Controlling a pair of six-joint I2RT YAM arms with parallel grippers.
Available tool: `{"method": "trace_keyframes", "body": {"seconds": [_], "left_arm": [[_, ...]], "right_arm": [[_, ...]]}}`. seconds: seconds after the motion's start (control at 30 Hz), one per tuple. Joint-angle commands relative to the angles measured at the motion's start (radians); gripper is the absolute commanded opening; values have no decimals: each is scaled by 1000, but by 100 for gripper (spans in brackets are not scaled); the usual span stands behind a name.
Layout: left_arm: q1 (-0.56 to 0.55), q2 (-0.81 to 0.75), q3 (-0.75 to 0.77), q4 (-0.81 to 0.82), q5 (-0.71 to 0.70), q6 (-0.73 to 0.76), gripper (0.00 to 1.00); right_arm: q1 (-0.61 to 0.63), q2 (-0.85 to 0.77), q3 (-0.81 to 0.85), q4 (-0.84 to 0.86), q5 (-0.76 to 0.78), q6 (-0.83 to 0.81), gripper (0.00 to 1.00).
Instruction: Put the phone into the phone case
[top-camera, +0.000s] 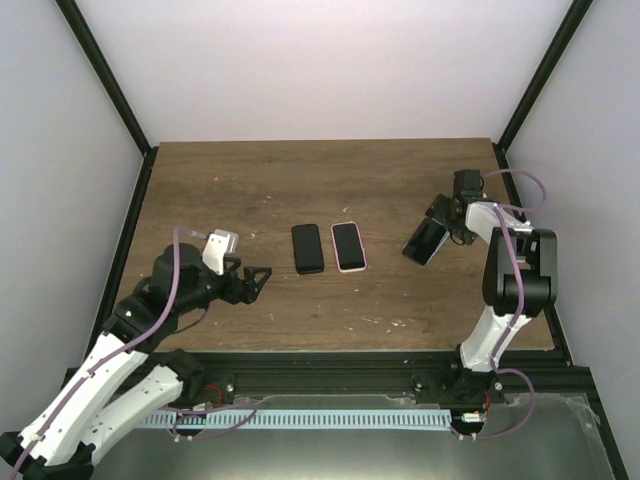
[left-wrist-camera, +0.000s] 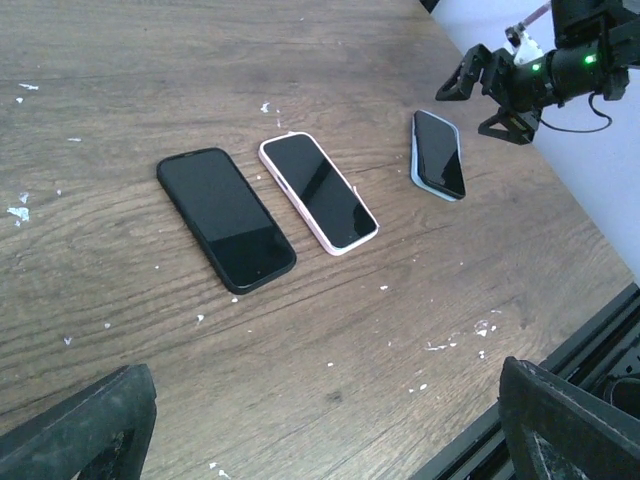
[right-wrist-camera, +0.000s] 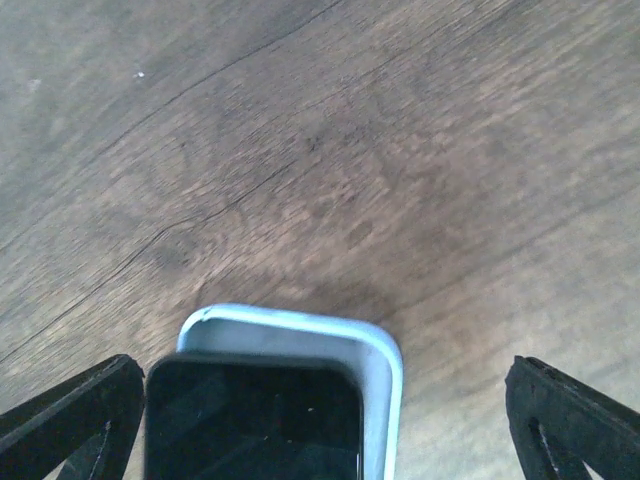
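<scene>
The phone (right-wrist-camera: 255, 420), dark and glossy, lies face up on the light blue case (right-wrist-camera: 388, 365). Its end is set back from the case's curved rim, so a strip of blue shows past it and along one side (whether it is pressed fully in cannot be told). Both rest flat on the wooden table (right-wrist-camera: 420, 150).

The right gripper (top-camera: 447, 213) stands wide open and holds nothing. In its wrist view the two dark fingers (right-wrist-camera: 70, 420) sit far apart, and the phone and case lie between them but nearer the left one. Bare wood separates the case from the right finger, and neither finger touches the case. From above, the phone and case lie slanted just on the near side of these fingers, close under them.

The left gripper (top-camera: 256, 280) is spread wide too and grips nothing. Ahead of its fingers (left-wrist-camera: 85, 430), well apart from them, lie a black phone (left-wrist-camera: 225, 218) and a pink-cased phone (left-wrist-camera: 318, 190). They are side by side and nearly parallel, close together but not touching. The phone on the blue case lies further off to the right of that pair, with a gap of wood between. White flecks dot the boards (mostly around the two spare phones and nearer the left fingers).
</scene>
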Motion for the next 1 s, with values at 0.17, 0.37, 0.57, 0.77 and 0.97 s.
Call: {"method": "trace_keyframes", "body": {"seconds": [0.17, 0.37, 0.57, 0.77, 0.97], "left_arm": [[3, 35, -9, 12, 6, -6, 90], [2, 99, 4, 11, 47, -29, 84], [-11, 184, -1, 63, 135, -88, 76], [-49, 226, -11, 88, 134, -107, 74], [-86, 259, -49, 154, 141, -152, 72]], "right_arm": [[-27, 134, 86, 25, -172, -171, 100], [-17, 116, 27, 60, -303, -230, 97], [57, 113, 10, 28, -317, -261, 91], [156, 70, -53, 24, -300, -261, 86], [257, 54, -88, -4, -299, -252, 84]]}}
